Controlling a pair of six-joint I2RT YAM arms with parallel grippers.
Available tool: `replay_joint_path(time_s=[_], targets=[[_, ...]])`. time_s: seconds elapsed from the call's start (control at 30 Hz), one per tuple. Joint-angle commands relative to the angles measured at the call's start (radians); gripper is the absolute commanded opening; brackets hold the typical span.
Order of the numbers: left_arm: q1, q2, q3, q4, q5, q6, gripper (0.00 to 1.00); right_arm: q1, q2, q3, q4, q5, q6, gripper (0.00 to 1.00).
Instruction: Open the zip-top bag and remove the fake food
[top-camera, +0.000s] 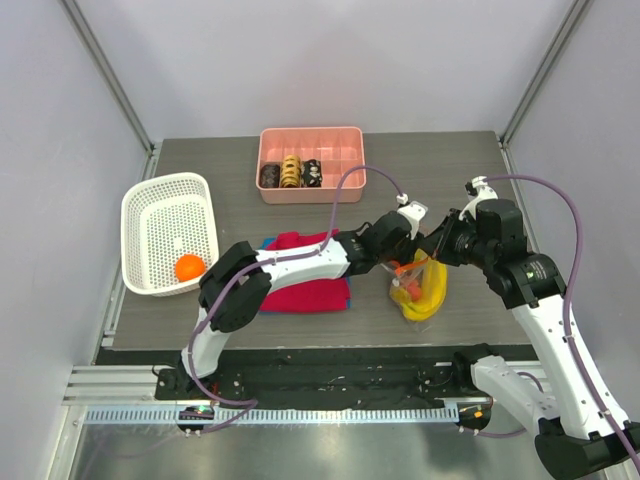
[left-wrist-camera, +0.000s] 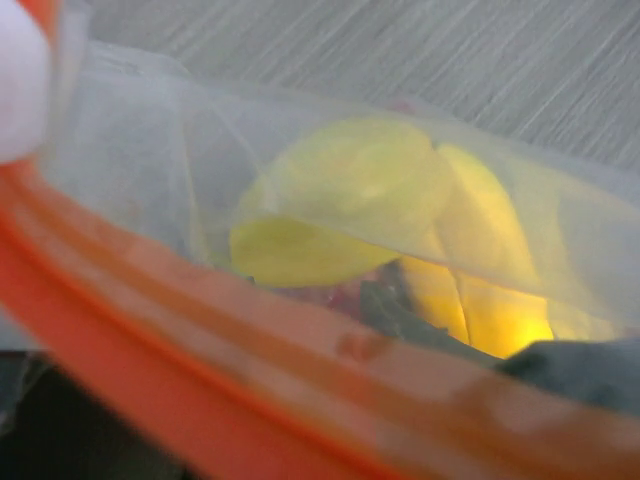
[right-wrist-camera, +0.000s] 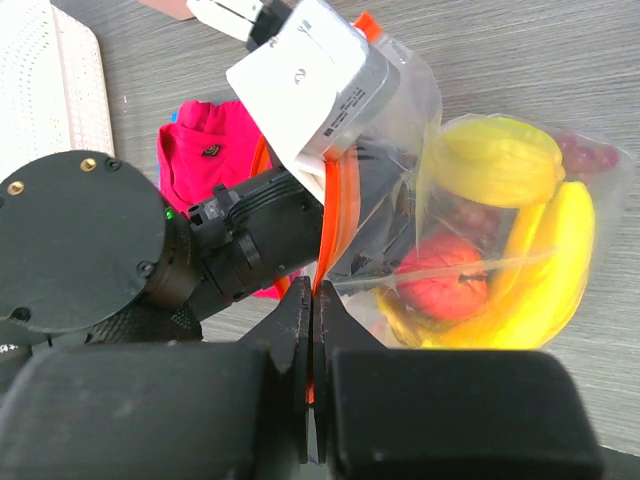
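Observation:
The zip-top bag (top-camera: 420, 288) hangs just above the table, right of centre, clear with an orange zip strip (right-wrist-camera: 338, 215). My right gripper (right-wrist-camera: 312, 300) is shut on that strip and holds the mouth up. My left gripper (top-camera: 398, 264) reaches in from the left, its dark fingers (right-wrist-camera: 378, 180) spread apart inside the bag's mouth. Fake food lies in the bag: a banana (right-wrist-camera: 552, 270), a yellow fruit (right-wrist-camera: 495, 160) and a red fruit (right-wrist-camera: 445, 275). The left wrist view is blurred, showing the strip (left-wrist-camera: 230, 360) close up and yellow fruit (left-wrist-camera: 350, 190) behind plastic. An orange ball (top-camera: 189, 267) lies in the white basket.
The white basket (top-camera: 150, 235) stands at the left. A pink tray (top-camera: 345, 165) with ring-shaped pieces is at the back. A folded red shirt (top-camera: 305, 288) lies under the left arm, beside the bag.

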Motion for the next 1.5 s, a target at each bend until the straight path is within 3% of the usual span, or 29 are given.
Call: replay_joint_path(time_s=[0.0, 0.13, 0.3, 0.43, 0.53, 0.57, 0.73, 0.77, 0.83, 0.9, 1.1, 1.2, 1.33, 1.4, 1.47], targets=[[-0.02, -0.068, -0.005, 0.095, -0.111, 0.075, 0.45, 0.001, -0.021, 0.02, 0.051, -0.016, 0.019, 0.01], [-0.03, -0.063, -0.01, 0.092, -0.114, 0.129, 0.43, 0.002, -0.021, 0.02, 0.048, -0.016, 0.022, 0.01], [-0.049, -0.056, -0.014, 0.121, -0.079, 0.192, 0.59, 0.002, -0.016, 0.023, 0.05, -0.018, 0.022, 0.01], [-0.05, -0.028, -0.013, 0.124, -0.083, 0.23, 0.62, 0.002, -0.015, 0.027, 0.05, -0.024, 0.023, 0.01], [-0.05, -0.005, -0.002, 0.176, -0.122, 0.24, 0.54, 0.002, -0.01, 0.02, 0.05, -0.041, 0.031, 0.01], [-0.05, 0.009, 0.013, 0.184, -0.105, 0.236, 0.45, 0.001, -0.013, 0.018, 0.05, -0.044, 0.034, 0.01], [-0.063, 0.061, 0.056, 0.192, -0.09, 0.236, 0.32, 0.002, -0.016, 0.018, 0.048, -0.045, 0.032, 0.01], [-0.064, 0.07, 0.056, 0.195, -0.084, 0.239, 0.32, 0.002, -0.016, 0.018, 0.048, -0.047, 0.032, 0.01], [-0.066, 0.079, 0.056, 0.193, -0.084, 0.233, 0.46, 0.001, -0.015, 0.017, 0.046, -0.053, 0.035, 0.01], [-0.066, 0.092, 0.059, 0.186, -0.071, 0.227, 0.53, 0.002, -0.016, 0.013, 0.046, -0.054, 0.037, 0.01], [-0.067, 0.105, 0.071, 0.173, -0.03, 0.203, 0.54, 0.001, -0.007, 0.013, 0.046, -0.068, 0.032, 0.01], [-0.067, 0.105, 0.116, 0.068, 0.053, 0.181, 0.59, 0.001, -0.005, 0.016, 0.045, -0.073, 0.028, 0.01], [-0.06, 0.095, 0.157, -0.038, 0.056, -0.013, 0.65, 0.001, -0.01, 0.015, 0.056, -0.094, 0.019, 0.01], [-0.035, 0.075, 0.135, -0.048, 0.181, -0.088, 0.63, 0.002, -0.008, 0.015, 0.06, -0.096, 0.009, 0.01], [-0.015, 0.058, 0.124, -0.093, 0.278, -0.139, 0.54, 0.001, -0.011, 0.013, 0.06, -0.082, -0.001, 0.01]])
